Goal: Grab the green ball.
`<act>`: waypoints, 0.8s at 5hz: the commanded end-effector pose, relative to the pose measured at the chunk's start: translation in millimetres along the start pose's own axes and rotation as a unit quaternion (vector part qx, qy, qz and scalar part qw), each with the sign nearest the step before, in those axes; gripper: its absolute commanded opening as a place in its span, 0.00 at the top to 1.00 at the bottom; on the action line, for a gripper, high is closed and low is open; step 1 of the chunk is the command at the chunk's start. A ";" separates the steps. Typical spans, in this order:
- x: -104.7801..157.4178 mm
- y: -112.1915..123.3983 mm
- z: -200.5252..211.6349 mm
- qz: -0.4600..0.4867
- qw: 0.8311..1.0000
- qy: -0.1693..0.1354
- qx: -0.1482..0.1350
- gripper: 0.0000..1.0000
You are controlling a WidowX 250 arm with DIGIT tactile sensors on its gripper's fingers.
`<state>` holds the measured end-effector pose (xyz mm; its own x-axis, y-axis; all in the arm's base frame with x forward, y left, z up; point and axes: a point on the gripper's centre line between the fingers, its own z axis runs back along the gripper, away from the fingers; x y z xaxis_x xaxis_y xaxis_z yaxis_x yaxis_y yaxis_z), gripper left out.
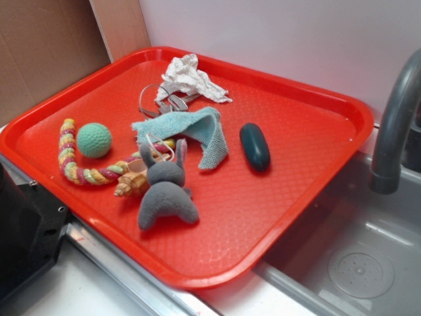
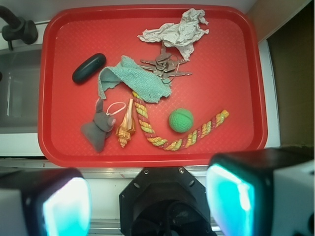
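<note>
Approach is the step in hand, judging by how things lie: the claw hangs high above the near edge of the red plastic tray, its two pale blue-lit pads spread wide apart at the bottom of the wrist view, holding nothing.

The small round mint-green knitted ball sits on the tray inside the curve of the multicoloured twisted rope toy. The rope wraps beside it on two sides and lies just beside or touching it; which, the views do not settle. In the exterior view the ball sits near the tray's left rim, well apart from the grey plush bunny, the brown spiral seashell, the light teal folded cloth, the dark teal oblong capsule, the bunch of metal keys and the crumpled white paper.

To do this well, the claw should first centre over the ball, which in the wrist view lies slightly right of the midline. It should then descend with its pads set so that neither lands on the rope: one pad on the open side of the ball, the other in the narrow space between ball and rope. A soft ball will likely tolerate a firm squeeze, but a round one may roll away if nudged off-centre. The pads should come low enough to close around its widest part.
</note>
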<state>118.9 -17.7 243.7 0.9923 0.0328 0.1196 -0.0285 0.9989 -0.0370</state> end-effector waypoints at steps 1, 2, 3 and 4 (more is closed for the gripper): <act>0.0 0.0 0.0 0.000 1.000 0.000 0.000 0.00; 35.1 35.7 -53.3 -0.062 0.996 0.027 0.055 0.00; 57.0 63.1 -104.8 -0.121 0.992 0.010 0.037 0.00; 61.9 81.3 -137.2 -0.169 0.985 -0.023 0.035 0.00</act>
<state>186.8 62.3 103.7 0.9417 -0.3083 0.1349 0.3023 0.9511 0.0634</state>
